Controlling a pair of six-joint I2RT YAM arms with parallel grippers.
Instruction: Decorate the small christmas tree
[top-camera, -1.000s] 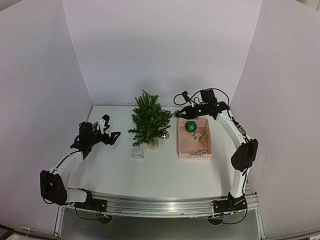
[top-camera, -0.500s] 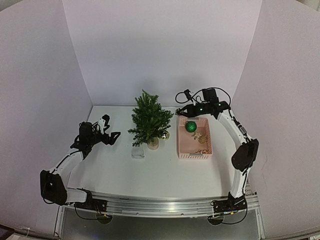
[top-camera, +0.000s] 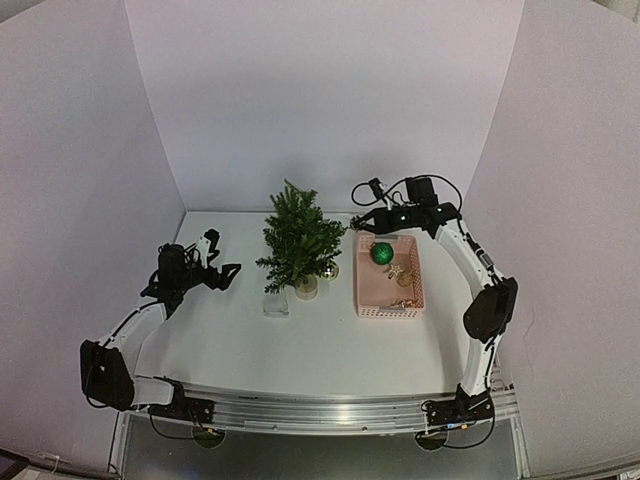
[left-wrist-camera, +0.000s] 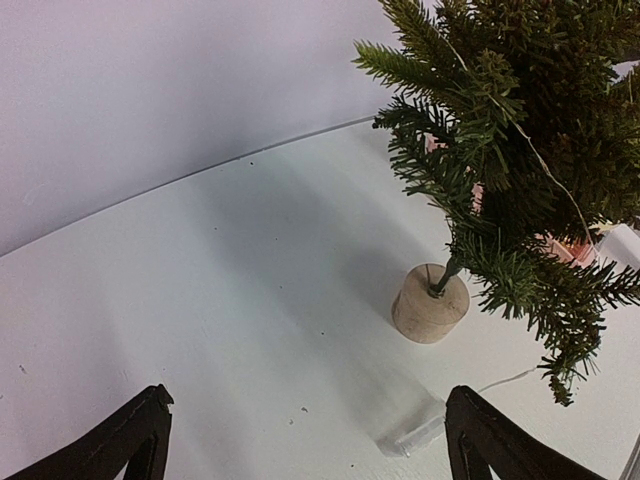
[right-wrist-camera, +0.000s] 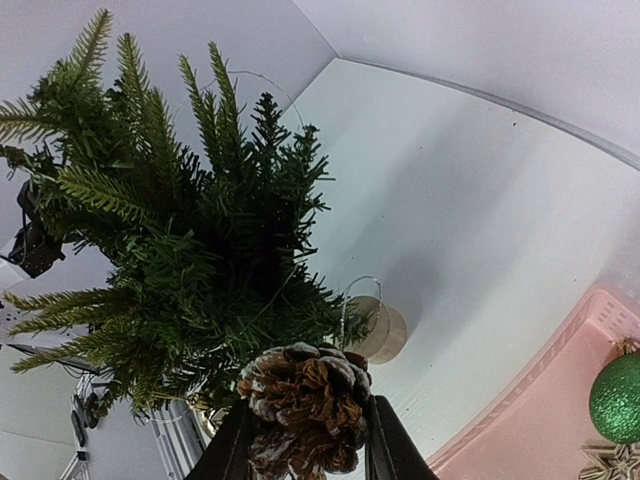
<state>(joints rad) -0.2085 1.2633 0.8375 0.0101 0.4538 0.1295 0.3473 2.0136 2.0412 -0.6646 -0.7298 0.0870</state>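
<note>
Arms white w/ blk joints, blk cables, blk fingers.

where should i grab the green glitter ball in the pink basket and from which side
Take the green glitter ball across its round middle, coming straight down from above. It lies low in the far end of the pink basket, with walls all round it, so a sideways approach would likely hit the rim.

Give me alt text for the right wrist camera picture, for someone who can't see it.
The right gripper holds a frosted pine cone close to the small christmas tree. The tree's tan base stands on the white table; at lower right, a pink basket holds a glittery green ball.
</note>
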